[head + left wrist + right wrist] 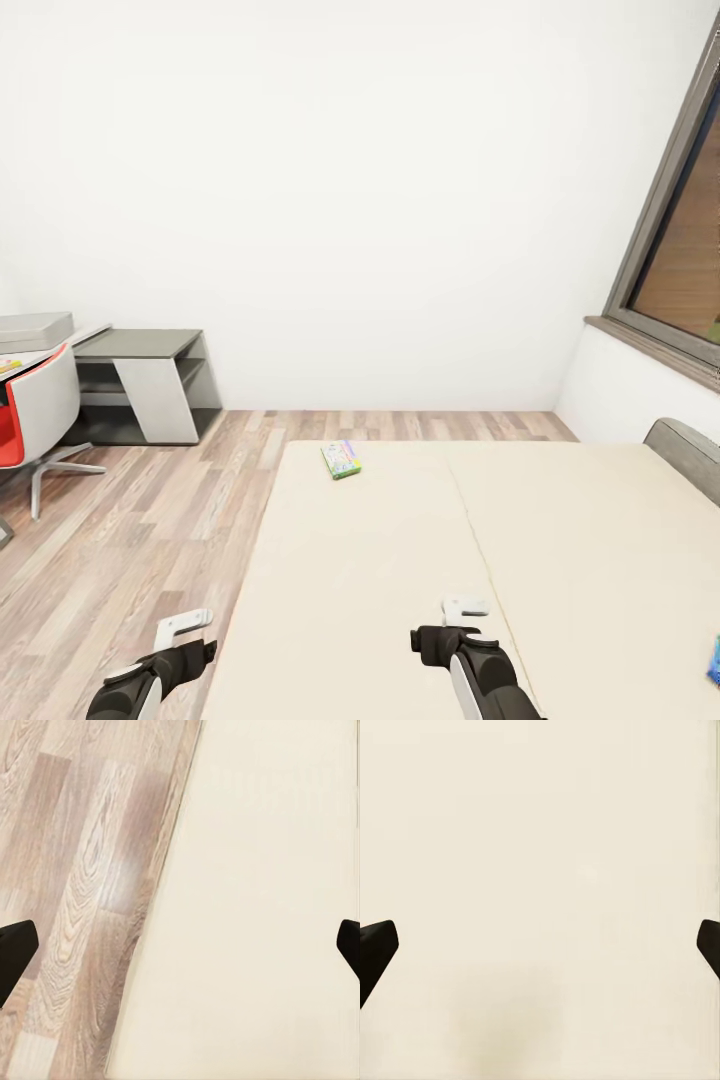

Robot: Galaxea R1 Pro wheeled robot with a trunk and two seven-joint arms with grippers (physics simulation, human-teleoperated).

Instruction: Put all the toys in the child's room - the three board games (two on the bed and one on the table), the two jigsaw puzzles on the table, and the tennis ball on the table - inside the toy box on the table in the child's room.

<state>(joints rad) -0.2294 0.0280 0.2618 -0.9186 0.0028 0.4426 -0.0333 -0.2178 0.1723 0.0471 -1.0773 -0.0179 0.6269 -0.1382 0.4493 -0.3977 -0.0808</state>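
The left gripper (185, 628), with black body and black fingers, hangs over the edge where the wood-plank floor (150, 530) meets the low bed with beige mattress (420, 560). In the left wrist view its two dark fingertips (15, 956) stand far apart at the sides and nothing is between them. The right gripper (462, 612) hangs over the mattress; its jaws are also wide apart and hold nothing, with only bare beige surface under them.

Two board games show on the bed. One flat green-edged box with a white top (341, 459) lies near the far left corner of the mattress, well apart from both grippers. One small blue box (714, 660) is at the right border of the head view, only partly seen.

At the far left stands one red and white swivel chair (40, 420) beside the pale grey-white desk (85, 336). On the desk rests one light grey shallow bin (35, 330). Beside it is a lower dark grey unit with a white panel (150, 385). A dark-framed window (670, 250) is on the right wall.
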